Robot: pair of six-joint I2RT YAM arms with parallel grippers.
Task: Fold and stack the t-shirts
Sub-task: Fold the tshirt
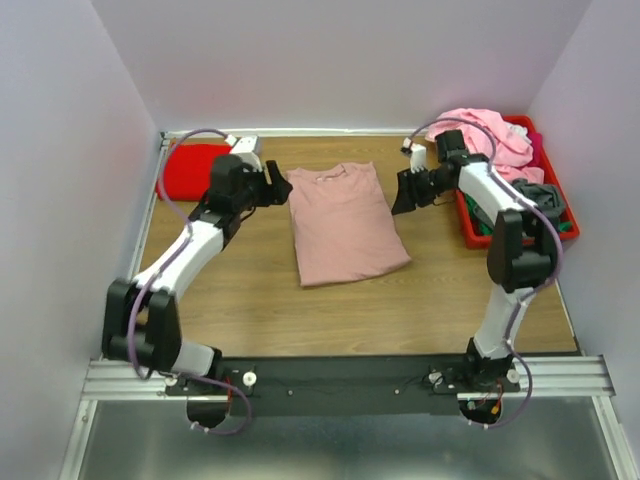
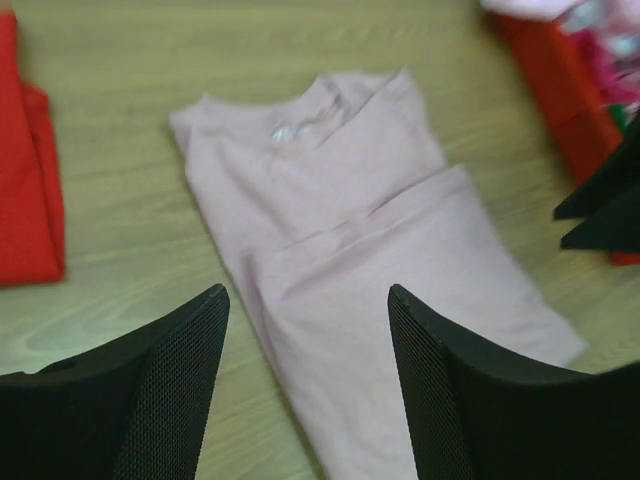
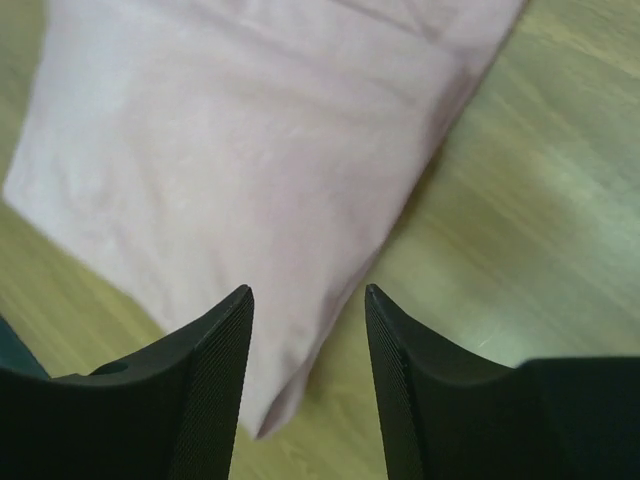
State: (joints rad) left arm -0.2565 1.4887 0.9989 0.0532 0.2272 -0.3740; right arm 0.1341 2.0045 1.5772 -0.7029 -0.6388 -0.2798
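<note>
Dusty-pink t-shirt (image 1: 343, 225) lies flat, centre of the surface (image 1: 400, 310), sleeves tucked in, so a crosswise fold looks next. My left gripper (image 1: 283, 187) at its ten o'clock, right gripper (image 1: 405, 192) at two, both open, empty, flanking the collar.

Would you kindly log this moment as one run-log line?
pink shirt: sides folded in, flat | left gripper: open, empty | right gripper: open, empty | red shirt: folded, far left
</note>
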